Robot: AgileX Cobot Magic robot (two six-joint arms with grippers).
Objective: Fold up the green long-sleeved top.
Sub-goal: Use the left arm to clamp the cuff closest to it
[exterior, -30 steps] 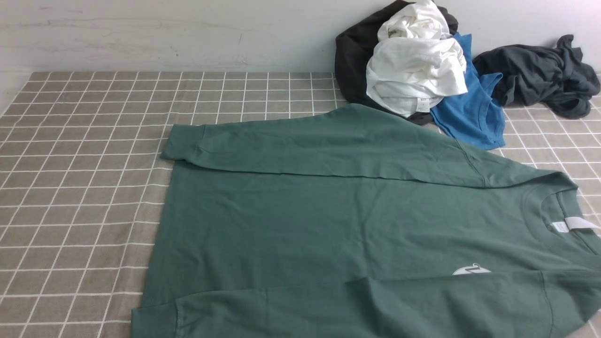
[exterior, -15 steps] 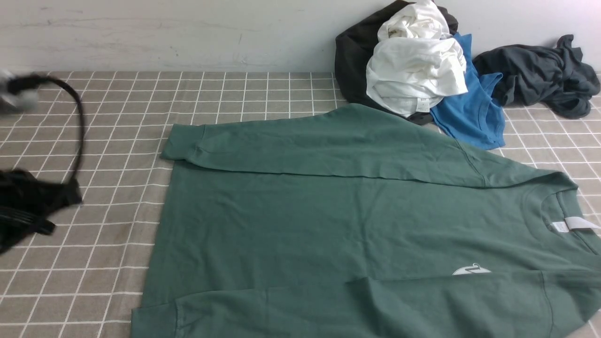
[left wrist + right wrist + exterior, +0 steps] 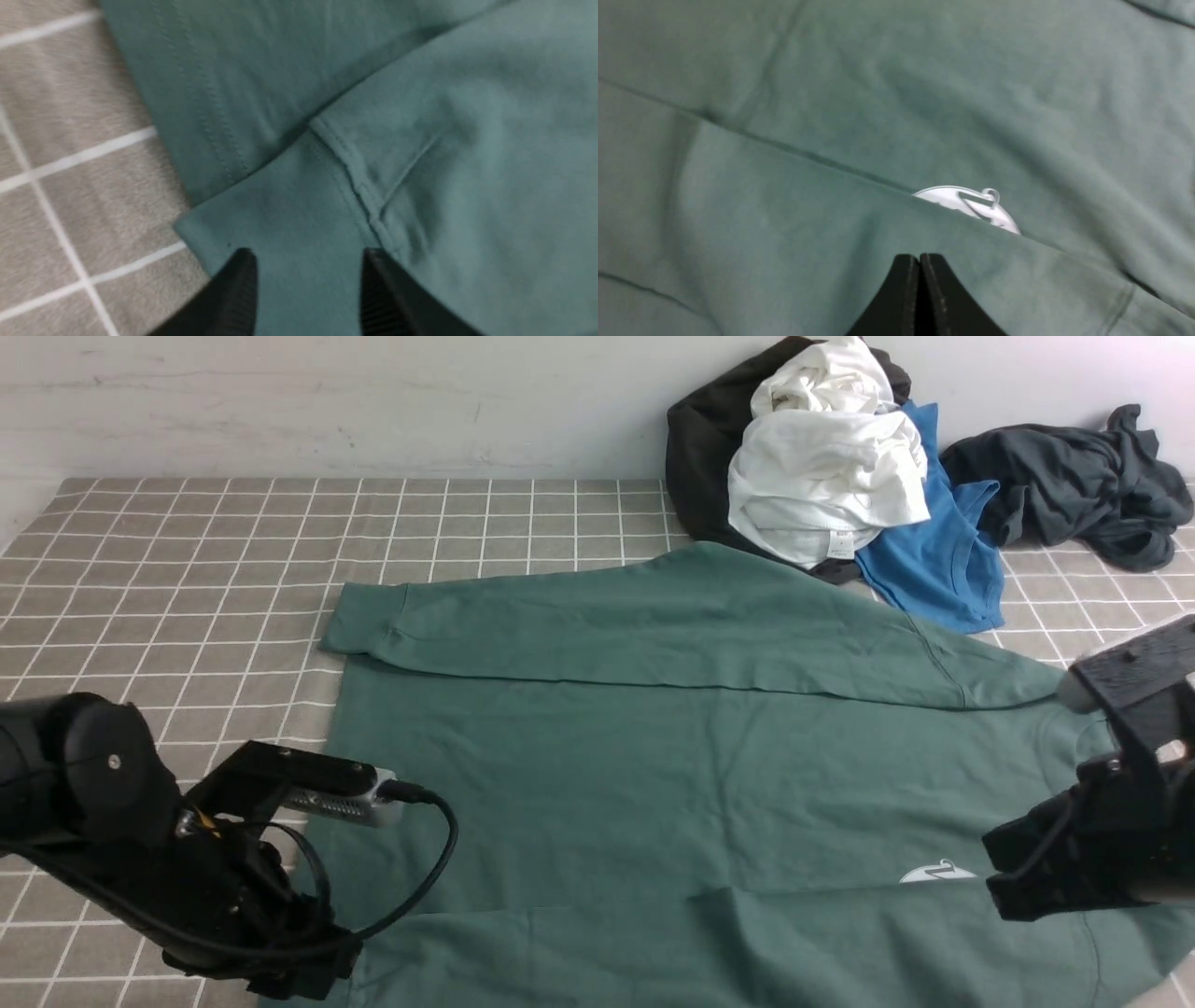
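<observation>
The beige checked tablecloth carries everything. My dark green long-sleeved cotton top lies flat on it, spread all round its small white chest logo, both sleeves laid in over the body. Beyond the logo, against the wall, sits a heap of black, white and blue clothes, and the top's far shoulder touches it. If I sweep the fold that way, I judge the blue shirt could be dragged along or caught inside.

My left gripper is well apart from the logo, at the hem end, its jaws spread wide over the ribbed cuff of the near sleeve and holding nothing. Closing here, I could pinch the cuff alone and miss the body layer beneath, so the sleeve would pull free and undo its fold.

My right gripper hangs just beside the logo, over the sleeve's edge, jaws pressed tight together and empty. Coming down like this, I would only shove the cloth and ruck it, and a one-sided lift would skew the fold
</observation>
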